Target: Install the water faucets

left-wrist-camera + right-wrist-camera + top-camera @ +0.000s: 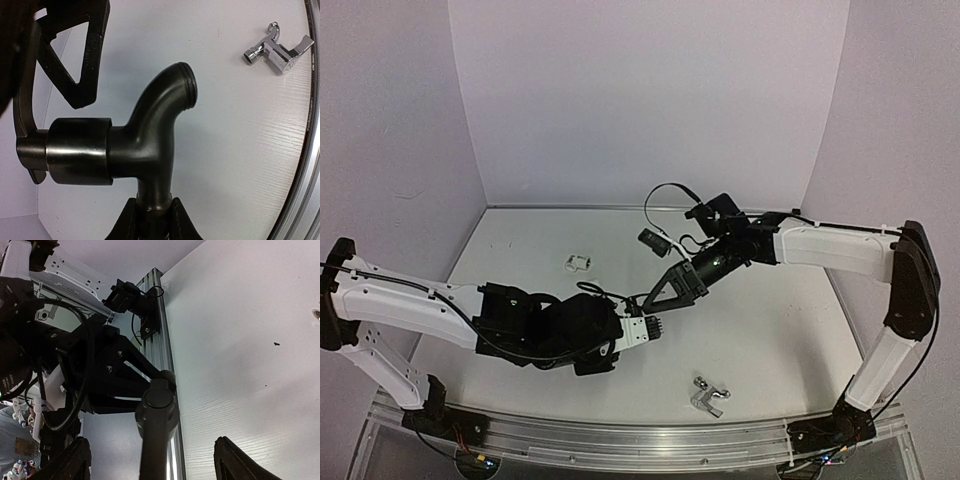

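My left gripper (154, 212) is closed on the dark faucet (145, 140). Its fingers (175, 217) clamp the short stem under the body, and the faucet is held above the table (770, 330), about the middle of it. In the left wrist view the thick barrel goes sideways across the picture, at a right angle to my fingers. The threaded spout points up and away from them.

My right gripper (150, 450) reaches in from the far right, and its jaws stand wide apart with nothing held. In the right wrist view a dark rod with a round end runs between the two fingers, along their length. I judge this to be the lever side of the faucet. I see a gap on both sides, but I cannot tell if one finger touches the lever.

So the faucet lies straight ahead of the right gripper and already inside its jaws. I think a closing there would take the lever end, while the left one holds the stem.

The chrome faucet (708, 395) lies on the table to the near right of both grippers, well apart from them, close to the near edge. The right arm is the free one for it. A white fitting (578, 263) lies on the far left side.
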You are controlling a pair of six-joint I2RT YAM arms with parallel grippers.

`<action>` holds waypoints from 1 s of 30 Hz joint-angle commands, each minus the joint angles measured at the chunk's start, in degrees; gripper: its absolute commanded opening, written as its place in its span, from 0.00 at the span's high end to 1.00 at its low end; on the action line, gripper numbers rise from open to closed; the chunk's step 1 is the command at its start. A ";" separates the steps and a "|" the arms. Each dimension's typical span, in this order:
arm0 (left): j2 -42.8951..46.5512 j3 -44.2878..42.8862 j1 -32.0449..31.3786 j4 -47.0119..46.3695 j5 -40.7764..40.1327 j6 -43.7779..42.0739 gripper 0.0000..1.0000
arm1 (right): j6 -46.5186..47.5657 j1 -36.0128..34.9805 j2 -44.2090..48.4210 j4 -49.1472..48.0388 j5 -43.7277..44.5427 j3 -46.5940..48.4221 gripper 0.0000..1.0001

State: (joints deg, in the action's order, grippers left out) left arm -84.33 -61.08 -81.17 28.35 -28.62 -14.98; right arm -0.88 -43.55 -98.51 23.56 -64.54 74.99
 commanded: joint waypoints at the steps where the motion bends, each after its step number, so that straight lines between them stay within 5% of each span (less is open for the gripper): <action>1: 1.73 -0.79 0.00 -6.30 -5.03 0.52 1.00 | -3.53 -0.58 1.70 -5.78 0.50 -1.48 0.30; 10: 1.39 -1.51 -0.01 -7.60 -5.97 -0.83 1.00 | -5.10 -2.78 -0.19 -7.90 -0.28 -0.93 0.61; 18: 2.50 -0.93 0.03 -10.17 -6.95 -0.59 1.00 | -5.15 -2.94 -0.37 -8.45 -0.49 -1.14 0.76; 23: 2.04 -1.36 0.07 -10.68 -9.08 0.47 1.00 | -5.65 -2.93 -0.44 -8.73 -0.82 -0.90 0.60; 30: 1.42 -2.37 0.59 -10.84 -10.55 2.02 1.00 | -6.85 -2.95 -0.31 -9.78 -0.20 -0.76 0.66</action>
State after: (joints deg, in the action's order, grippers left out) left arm -84.14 -61.08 -80.98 21.92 -36.28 -14.49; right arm -6.74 -45.99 -98.50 16.14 -63.81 73.45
